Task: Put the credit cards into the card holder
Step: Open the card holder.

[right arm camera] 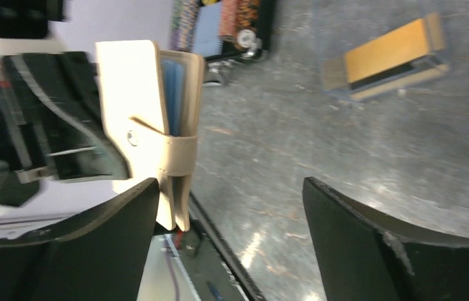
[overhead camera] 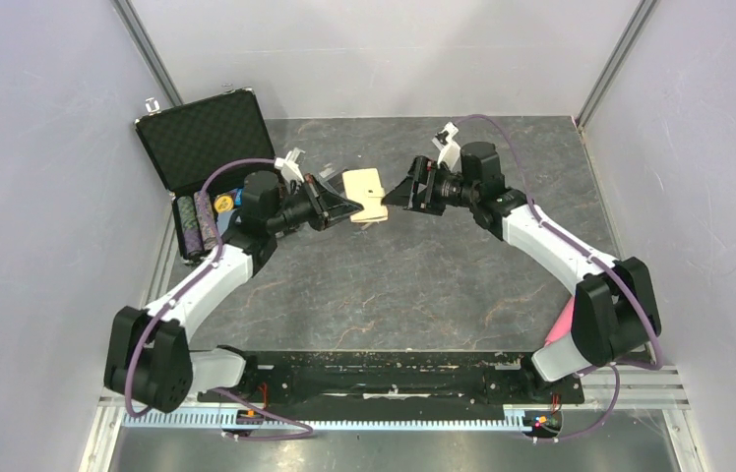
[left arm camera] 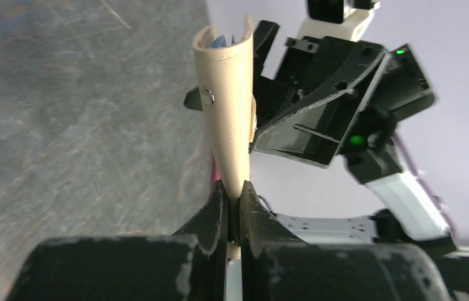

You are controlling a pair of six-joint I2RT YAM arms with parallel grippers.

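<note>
1. Top view: one wallet (overhead camera: 363, 194) is held off the table (overhead camera: 423, 285), between the two grippers.
   - Its broad face looks up, and its long axis seems to run from near to far, a little tilted.
   - The left gripper (overhead camera: 354, 209) reaches it from the left, at its near corner.
   - The right gripper (overhead camera: 391, 196) is just beside its right edge.
   - One open case (overhead camera: 209, 138) stands at the far left, with rows of chips (overhead camera: 198, 222) inside it. The chips are too small to count.

2. Left wrist view: the wallet is seen on edge.
   - It goes straight up from the fingers (left arm camera: 213, 213), leaning a little left.
   - The two fingers are pressed together on its lower end.
   - Blue lining shows at the far end, and one snap sits on the left face.
   - The right gripper is close behind the wallet, on its right.

3. Right wrist view: the two fingers (right arm camera: 94, 244) of the right gripper stand wide apart and hold nothing.
   - The wallet is upright at the left, with its long axis vertical and its tab wrapped around the right edge.
   - Its lower corner is behind the left-hand finger, and contact cannot be told.
   - One clear case with a gold and black block in it lies on the table, well apart from the wallet.
   - Its long axis slants up to the right.
</note>
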